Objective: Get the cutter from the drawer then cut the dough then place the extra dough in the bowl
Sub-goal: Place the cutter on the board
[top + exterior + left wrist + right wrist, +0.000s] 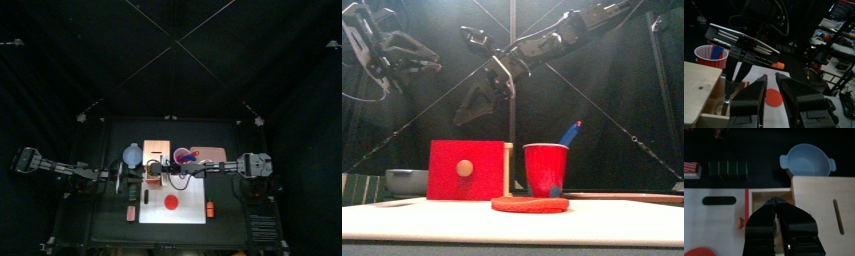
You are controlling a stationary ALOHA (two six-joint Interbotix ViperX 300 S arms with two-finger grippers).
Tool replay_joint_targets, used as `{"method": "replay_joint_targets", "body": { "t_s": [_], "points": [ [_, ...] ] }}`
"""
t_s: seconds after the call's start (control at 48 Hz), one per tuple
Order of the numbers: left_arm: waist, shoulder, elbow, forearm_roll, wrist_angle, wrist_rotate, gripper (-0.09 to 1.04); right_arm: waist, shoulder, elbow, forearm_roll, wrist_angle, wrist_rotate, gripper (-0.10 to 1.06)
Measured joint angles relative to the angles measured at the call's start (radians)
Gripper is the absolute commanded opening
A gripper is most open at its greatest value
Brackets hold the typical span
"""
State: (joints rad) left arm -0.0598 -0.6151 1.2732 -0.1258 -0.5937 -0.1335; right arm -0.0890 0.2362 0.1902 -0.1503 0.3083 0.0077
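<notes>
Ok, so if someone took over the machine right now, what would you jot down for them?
Right pincer: shut, tip inside the open drawer of the wooden box; the cutter itself is hidden.
Left pincer: open, empty, raised left of the box.
Dough: whole disc on the white board. Bowl: empty.
Done: drawer opened. Left: take cutter, cut dough, put the extra in the bowl.
</notes>
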Motion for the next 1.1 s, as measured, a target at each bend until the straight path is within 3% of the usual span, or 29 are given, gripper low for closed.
{"method": "replay_joint_targets", "body": {
  "t_s": [0.104, 0.229, 0.604, 1.104],
  "points": [
    [0.005, -0.002, 0.002, 0.0, 0.0, 0.003, 0.65, 0.0, 0.0, -0.005, 0.017, 0.044, 0.002, 0.69],
    [0.008, -0.002, 0.002, 0.005, 0.0, 0.005, 0.65, -0.002, 0.0, -0.014, 0.025, 0.054, 0.003, 0.79],
    [0.012, -0.003, 0.008, 0.026, 0.0, 0.003, 0.65, -0.038, 0.049, -0.026, 0.025, 0.095, -0.005, 0.8],
    [0.029, -0.003, 0.02, 0.021, 0.0, 0.003, 0.65, -0.037, 0.083, -0.026, 0.006, 0.097, -0.018, 0.77]
  ]
}}
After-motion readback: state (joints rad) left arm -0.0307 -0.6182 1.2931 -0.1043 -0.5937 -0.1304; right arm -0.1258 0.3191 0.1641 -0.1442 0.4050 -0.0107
